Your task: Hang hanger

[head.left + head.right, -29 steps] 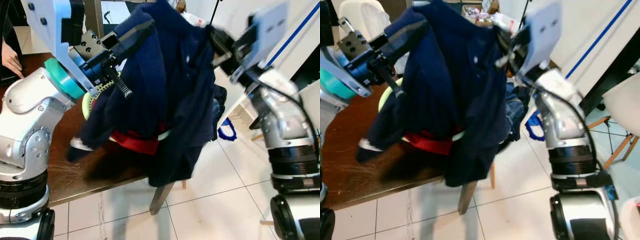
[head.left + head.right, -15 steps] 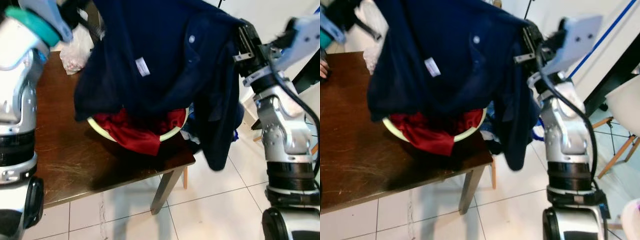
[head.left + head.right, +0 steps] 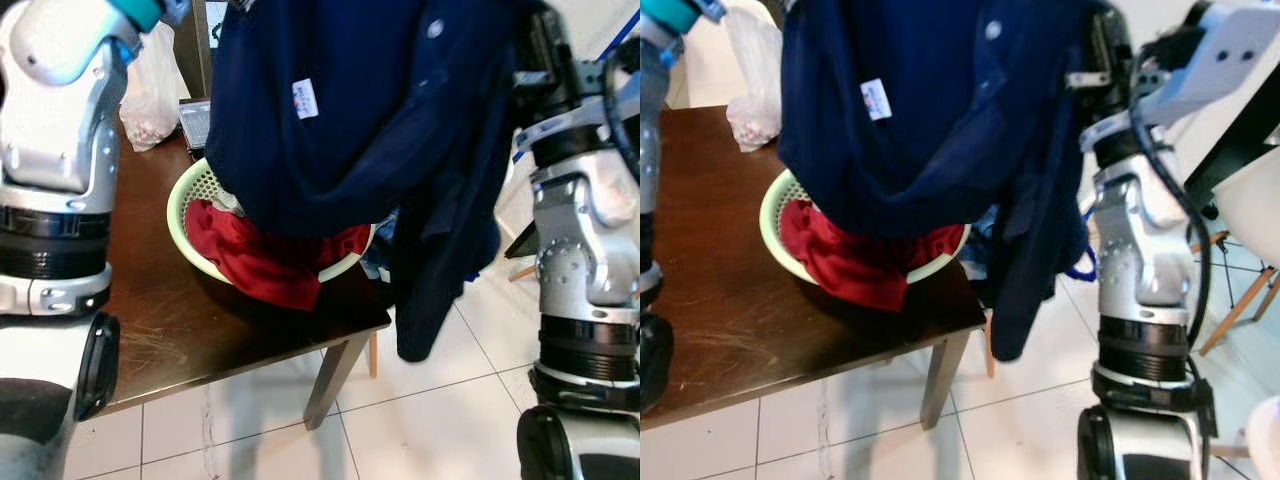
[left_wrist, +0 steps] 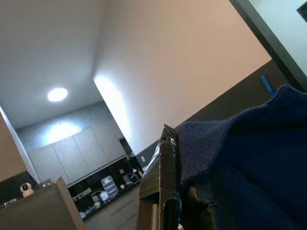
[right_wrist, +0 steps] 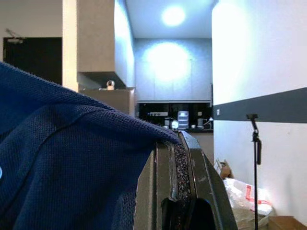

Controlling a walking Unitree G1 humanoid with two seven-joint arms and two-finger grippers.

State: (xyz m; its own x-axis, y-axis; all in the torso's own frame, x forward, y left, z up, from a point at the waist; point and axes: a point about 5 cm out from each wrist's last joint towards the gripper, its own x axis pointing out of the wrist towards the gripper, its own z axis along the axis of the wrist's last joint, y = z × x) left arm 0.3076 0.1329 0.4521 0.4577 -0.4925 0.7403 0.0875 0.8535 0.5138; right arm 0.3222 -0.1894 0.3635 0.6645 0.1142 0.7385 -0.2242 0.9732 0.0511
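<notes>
1. Progress: early, by my read. The navy shirt (image 3: 380, 130) is held up high between both arms, above the table (image 3: 160, 330). No hanger or rail can be made out in these frames, so the hanging itself is left to do.
2. Left gripper (image 4: 165, 191): clamped on a fold of the shirt, fabric bunched against its black finger.
3. Right gripper (image 5: 180, 187): fingers pinched together with shirt edge between them; it holds the far side of the garment up near the shirt's top right edge.
4. Shirt hem hangs down over the green basket (image 3: 190, 200), clear of the red cloth (image 3: 255, 265) in it.
5. Around: white plastic bag (image 3: 155, 90) at table rear, blue clothing pile (image 3: 990, 225) at the table edge, chair (image 3: 1250, 230) to the right.
6. Obstructions: the raised shirt blocks most of the forward view; the table is close in front.
</notes>
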